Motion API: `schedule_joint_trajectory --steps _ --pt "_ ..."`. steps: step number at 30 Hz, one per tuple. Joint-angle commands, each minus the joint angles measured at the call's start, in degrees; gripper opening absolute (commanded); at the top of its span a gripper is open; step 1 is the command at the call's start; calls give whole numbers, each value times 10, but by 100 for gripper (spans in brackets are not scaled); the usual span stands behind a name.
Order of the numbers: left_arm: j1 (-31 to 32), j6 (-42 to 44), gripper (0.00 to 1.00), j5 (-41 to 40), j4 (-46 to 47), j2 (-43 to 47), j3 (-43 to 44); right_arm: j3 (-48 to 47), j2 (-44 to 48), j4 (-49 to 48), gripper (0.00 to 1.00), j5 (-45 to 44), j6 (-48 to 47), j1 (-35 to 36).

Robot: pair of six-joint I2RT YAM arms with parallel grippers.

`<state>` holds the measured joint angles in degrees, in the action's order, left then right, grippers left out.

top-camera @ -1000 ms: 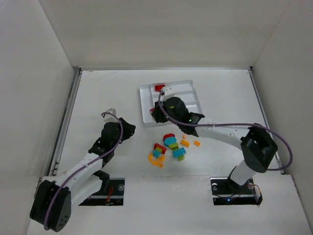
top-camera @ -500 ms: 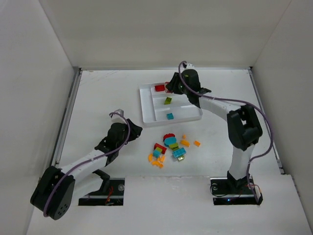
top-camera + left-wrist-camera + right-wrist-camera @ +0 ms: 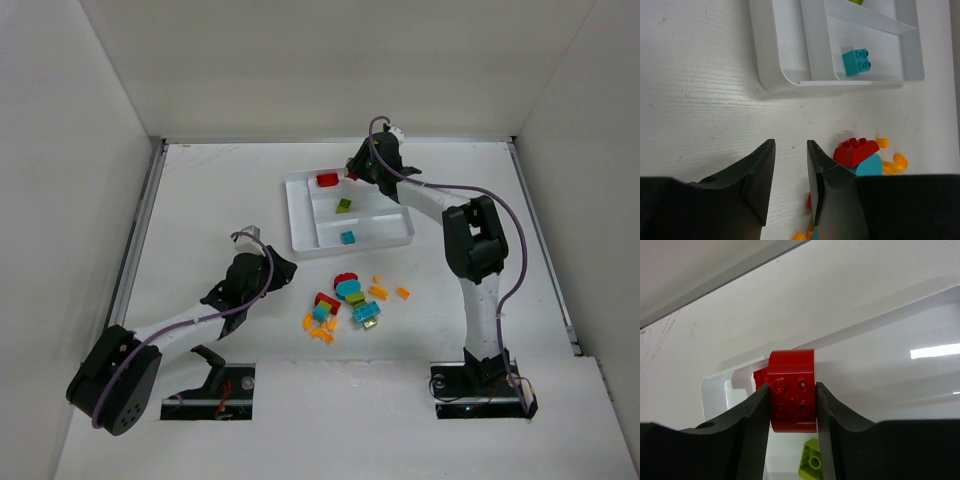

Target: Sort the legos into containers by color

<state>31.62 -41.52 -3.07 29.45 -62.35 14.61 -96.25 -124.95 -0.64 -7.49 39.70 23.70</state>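
Observation:
My right gripper [image 3: 353, 172] is shut on a red brick [image 3: 791, 390] and holds it over the far slot of the white tray [image 3: 301, 228]. That slot holds another red brick [image 3: 326, 180], the middle slot a lime green brick [image 3: 343, 205], the near slot a teal brick [image 3: 347, 237]. My left gripper [image 3: 287, 266] is open and empty, low over the table left of the loose pile [image 3: 348, 300] of red, orange, teal and green bricks. In the left wrist view a red brick [image 3: 856, 151] lies just right of my fingers [image 3: 816, 165].
White walls enclose the table on three sides. A metal rail [image 3: 135, 240] runs along the table's left edge. The tray's near left corner [image 3: 771, 85] lies just beyond my left gripper.
My right arm has swung from the tray's near left corner to its far side, carrying the red brick. My left gripper has moved right toward the pile.

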Motion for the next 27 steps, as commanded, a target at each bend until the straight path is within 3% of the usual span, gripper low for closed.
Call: schedule_joint_trajectory --steps 1,6,13,16,22,27 --pt "8 -5 29 -2 37 -2 -5 -32 -11 5 33 -46 44 12" --pt "9 -5 29 -2 37 -3 -5 -26 -11 20 36 -85 68 26" --pt "10 -6 29 -2 33 6 -5 -7 7 7 61 -89 64 39" --pt "11 -7 29 -2 30 9 -5 12 30 3 65 -92 56 39" --pt "3 -7 29 -3 15 25 2 149 152 -48 57 -83 -9 57" --pt "-12 -6 29 -3 3 30 12 316 304 -83 38 -46 -128 121"
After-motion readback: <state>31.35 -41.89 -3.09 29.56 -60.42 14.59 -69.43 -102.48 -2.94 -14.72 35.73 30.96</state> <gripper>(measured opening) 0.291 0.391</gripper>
